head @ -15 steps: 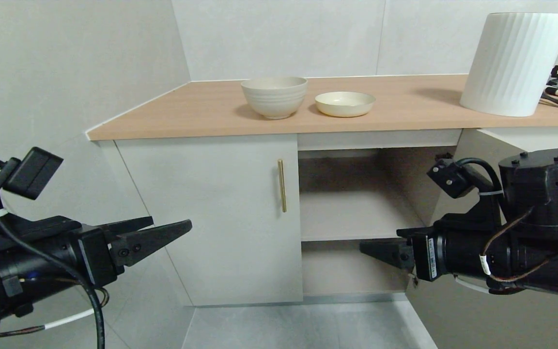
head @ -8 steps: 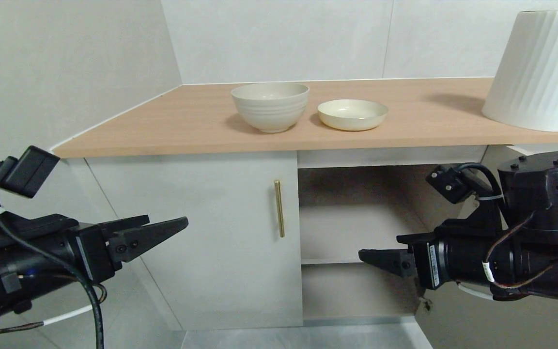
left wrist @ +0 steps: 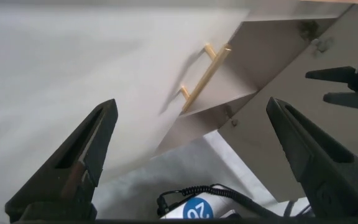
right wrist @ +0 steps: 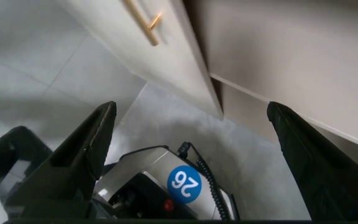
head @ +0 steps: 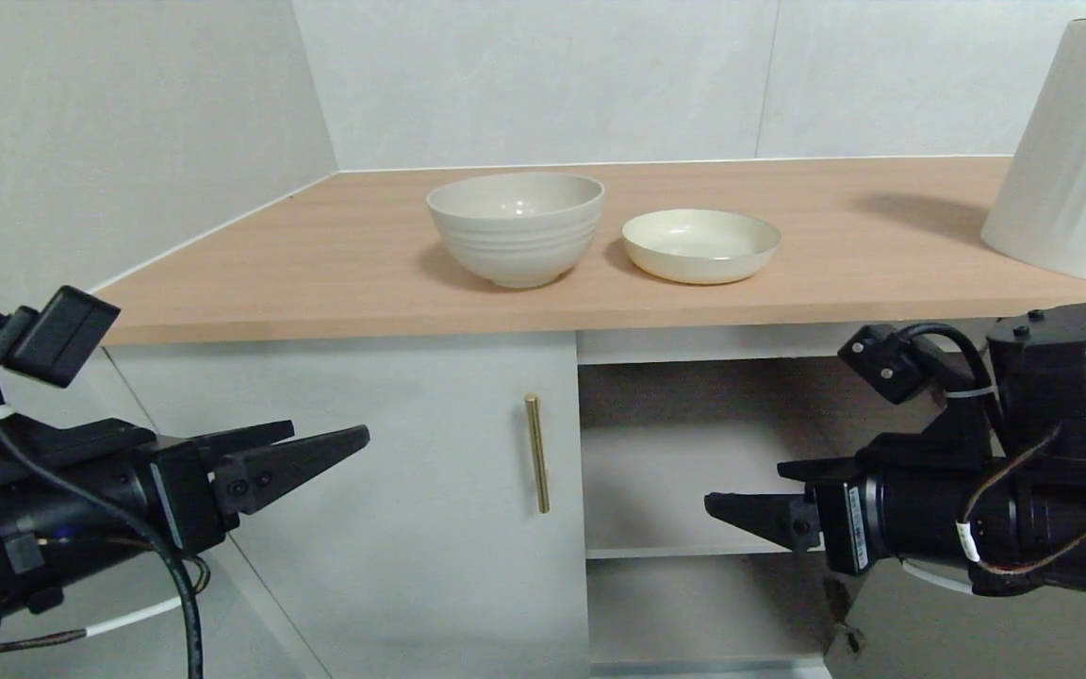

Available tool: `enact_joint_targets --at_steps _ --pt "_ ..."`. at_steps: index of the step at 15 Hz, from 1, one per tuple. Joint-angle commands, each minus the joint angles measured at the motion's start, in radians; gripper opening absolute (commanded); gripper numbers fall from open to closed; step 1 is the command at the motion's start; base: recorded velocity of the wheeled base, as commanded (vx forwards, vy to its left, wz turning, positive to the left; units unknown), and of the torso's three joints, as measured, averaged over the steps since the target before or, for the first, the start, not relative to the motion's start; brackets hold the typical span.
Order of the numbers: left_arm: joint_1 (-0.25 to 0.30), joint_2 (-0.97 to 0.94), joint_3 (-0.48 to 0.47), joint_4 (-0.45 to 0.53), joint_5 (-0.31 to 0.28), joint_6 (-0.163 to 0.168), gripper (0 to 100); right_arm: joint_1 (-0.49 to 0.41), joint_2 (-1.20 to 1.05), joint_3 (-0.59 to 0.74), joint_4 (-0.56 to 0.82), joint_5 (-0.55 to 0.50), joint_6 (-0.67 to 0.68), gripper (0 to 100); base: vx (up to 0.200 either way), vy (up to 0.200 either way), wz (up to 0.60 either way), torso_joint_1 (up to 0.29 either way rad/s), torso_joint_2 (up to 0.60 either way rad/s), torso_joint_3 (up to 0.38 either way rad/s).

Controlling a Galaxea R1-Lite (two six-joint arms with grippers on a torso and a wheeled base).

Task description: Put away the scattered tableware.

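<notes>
A deep cream bowl (head: 515,226) and a shallow cream dish (head: 700,245) stand side by side on the wooden countertop (head: 336,273). Both arms hang below the counter's level, in front of the cabinet. My left gripper (head: 331,436) is open and empty, left of the closed door; the left wrist view shows its jaws wide apart (left wrist: 191,143). My right gripper (head: 746,486) is open and empty before the open cabinet compartment (head: 684,443), its fingers spread wide in the right wrist view (right wrist: 194,149). Neither gripper touches the tableware.
The left cabinet door (head: 392,509) is closed, with a brass handle (head: 535,453). The right compartment has a shelf (head: 694,552) across its middle. A tall white ribbed container (head: 1071,160) stands at the counter's right. A wall closes off the left side.
The whole head picture has shifted: the counter now sits lower and nearer, so the camera has come closer. Both grippers keep their pose, open.
</notes>
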Motion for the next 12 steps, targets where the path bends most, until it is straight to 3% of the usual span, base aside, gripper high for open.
enact_joint_targets --at_steps 1,5,8,10,12 --pt "0.000 -0.001 0.000 0.002 0.000 0.000 100 0.002 -0.015 0.006 0.000 0.000 -0.002 100 0.000 0.000 0.00 0.000 0.00 0.000" --pt "0.000 0.001 -0.027 0.012 -0.001 0.000 100 0.002 -0.021 0.006 0.001 0.000 -0.031 100 0.000 0.000 0.00 0.000 0.00 0.000" --pt "-0.001 0.010 -0.156 0.128 -0.006 0.000 100 0.002 -0.017 0.006 0.001 -0.001 -0.032 100 0.000 0.000 0.00 0.006 -0.03 -0.012" --pt "-0.004 0.041 -0.172 0.196 -0.009 -0.002 100 0.001 -0.011 0.008 0.001 -0.001 -0.032 100 0.000 0.000 0.00 0.058 -0.29 -0.232" --pt "-0.006 0.056 -0.161 0.196 -0.008 -0.002 100 0.001 -0.014 0.008 0.001 -0.003 -0.032 100 0.000 0.000 0.00 0.110 -0.23 -0.295"
